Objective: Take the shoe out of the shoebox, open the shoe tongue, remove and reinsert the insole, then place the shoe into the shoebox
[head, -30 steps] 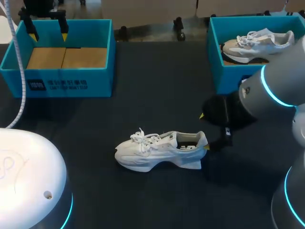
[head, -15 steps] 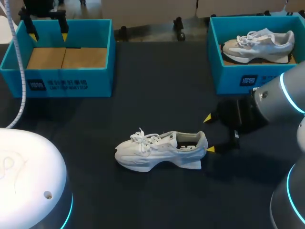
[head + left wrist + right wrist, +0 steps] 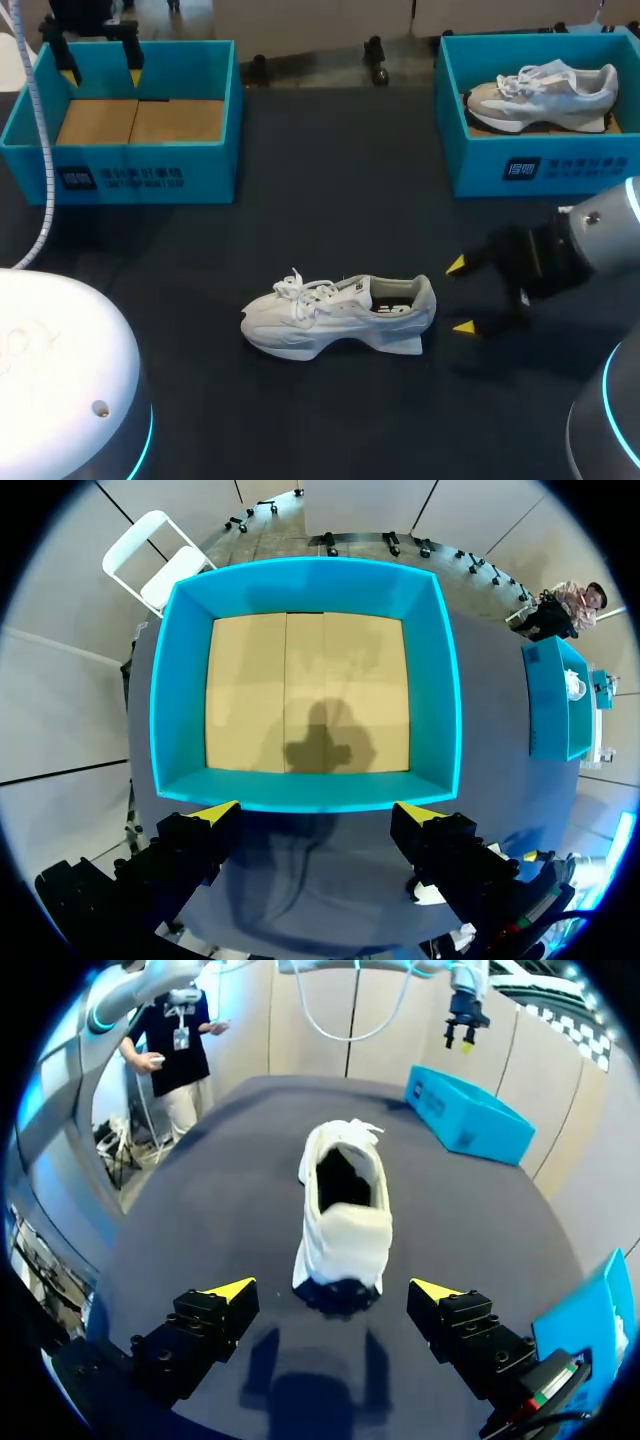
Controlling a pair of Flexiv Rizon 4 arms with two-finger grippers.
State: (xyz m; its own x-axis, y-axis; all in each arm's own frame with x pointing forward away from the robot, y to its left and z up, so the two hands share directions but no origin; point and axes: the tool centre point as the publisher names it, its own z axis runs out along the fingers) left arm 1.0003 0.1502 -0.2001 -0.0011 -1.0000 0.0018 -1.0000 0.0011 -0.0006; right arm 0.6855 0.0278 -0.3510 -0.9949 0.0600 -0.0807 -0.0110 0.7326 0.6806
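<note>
Teal cardboard forms the open left shoebox [image 3: 140,175] at the far left of the dark cloth-covered table [image 3: 330,180], and its plain brown floor holds nothing. The left gripper [image 3: 101,68] hangs over that box's near side with its two yellow-tipped fingers spread wide and nothing between them. In the left wrist view the same left gripper [image 3: 318,815] looks straight down past the near wall of the box [image 3: 170,680], its shadow falling on the brown floor. Near the middle of the table the white lace-up sneaker [image 3: 335,315] stands upright on its sole, well apart from both boxes, with its toe toward the left and its heel toward the right. The right gripper [image 3: 460,296] sits low over the table just beyond the heel, fingers parted and not touching the shoe. In the right wrist view the sneaker [image 3: 345,1200] lies ahead of the right gripper [image 3: 333,1290], heel nearest and centred on the gap between the fingers. At the far right stands a second teal shoebox [image 3: 500,170] holding a grey-and-white sneaker [image 3: 545,90].
</note>
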